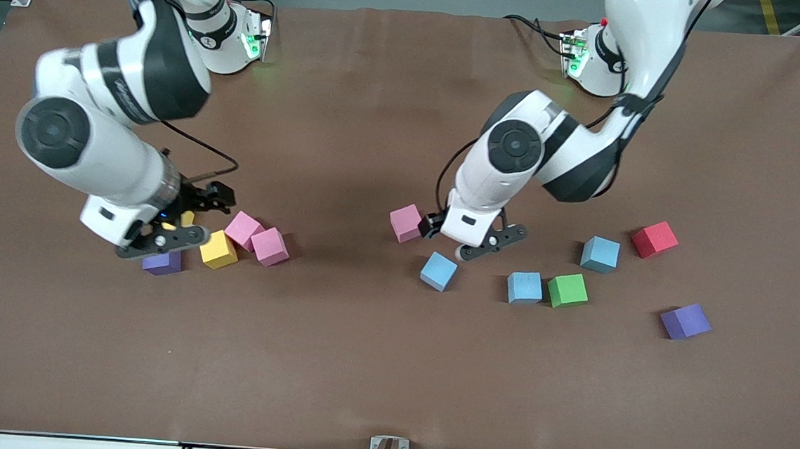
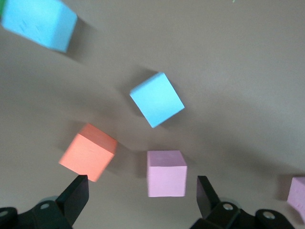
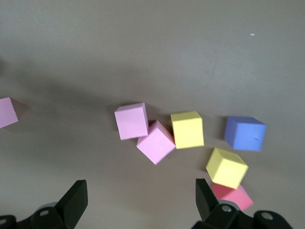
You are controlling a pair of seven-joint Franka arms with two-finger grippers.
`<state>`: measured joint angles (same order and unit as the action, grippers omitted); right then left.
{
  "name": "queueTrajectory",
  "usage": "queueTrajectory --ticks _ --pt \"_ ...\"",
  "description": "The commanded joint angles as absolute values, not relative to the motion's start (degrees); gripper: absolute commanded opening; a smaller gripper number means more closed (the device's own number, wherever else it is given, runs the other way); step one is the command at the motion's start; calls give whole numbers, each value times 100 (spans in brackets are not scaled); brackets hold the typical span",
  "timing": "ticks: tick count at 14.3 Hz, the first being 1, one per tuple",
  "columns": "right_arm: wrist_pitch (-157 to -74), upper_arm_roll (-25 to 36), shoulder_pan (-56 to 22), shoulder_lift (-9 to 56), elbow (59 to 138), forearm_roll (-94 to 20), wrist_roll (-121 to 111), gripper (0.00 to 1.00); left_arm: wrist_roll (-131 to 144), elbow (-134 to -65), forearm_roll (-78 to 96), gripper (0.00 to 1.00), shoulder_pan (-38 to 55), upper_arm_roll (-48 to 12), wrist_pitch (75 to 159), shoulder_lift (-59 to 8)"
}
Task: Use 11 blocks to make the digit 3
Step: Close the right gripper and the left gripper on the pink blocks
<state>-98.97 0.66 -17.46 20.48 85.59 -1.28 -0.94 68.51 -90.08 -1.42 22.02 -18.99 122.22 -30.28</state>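
Note:
My left gripper (image 1: 436, 226) is open and high over the table, above a pink block (image 1: 406, 223). In the left wrist view that pink block (image 2: 166, 173) lies just ahead of the gap between the open fingers (image 2: 76, 193), with an orange block (image 2: 89, 151) beside it and a light blue block (image 2: 157, 99) past it. My right gripper (image 1: 197, 203) is open and empty over a cluster of two pink blocks (image 3: 131, 120) (image 3: 156, 142), two yellow blocks (image 3: 187, 130) (image 3: 227, 167) and a purple block (image 3: 245, 133). The orange block is hidden in the front view.
Toward the left arm's end lie light blue blocks (image 1: 438, 271) (image 1: 524, 287) (image 1: 600, 254), a green block (image 1: 568, 290), a red cube (image 1: 654, 239) and a second purple block (image 1: 685, 321). Another red cube (image 3: 232, 195) lies by my right gripper's finger.

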Motion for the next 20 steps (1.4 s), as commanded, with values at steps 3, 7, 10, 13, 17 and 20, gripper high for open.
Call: queueTrajectory --ticks 3,7,10,13,17,20 --pt "-11063 88 -1758 2179 9446 -114 -1165 100 8260 -9069 -264 100 2680 -1855 12575 -3287" --pt "-11443 88 -1749 2452 9703 -123 -1477 100 8490 -9623 -264 100 2821 -1837 13147 -3305" --pt "-12292 88 -1793 2505 10307 -132 -1477 100 8701 -9607 -516 100 2970 -1819 13368 -3489" --pt "-12717 97 -1951 2505 10678 -420 -1468 100 8807 -9571 -1238 100 2979 -1846 13429 -3673" --pt "-13112 114 -2162 2575 10968 -589 -1433 100 8807 -9571 -1248 100 2988 -1837 14017 -3875" --pt "-13192 123 -2171 2645 11039 -580 -1450 100 8798 -9510 -1257 100 3067 -1819 14168 -3999"
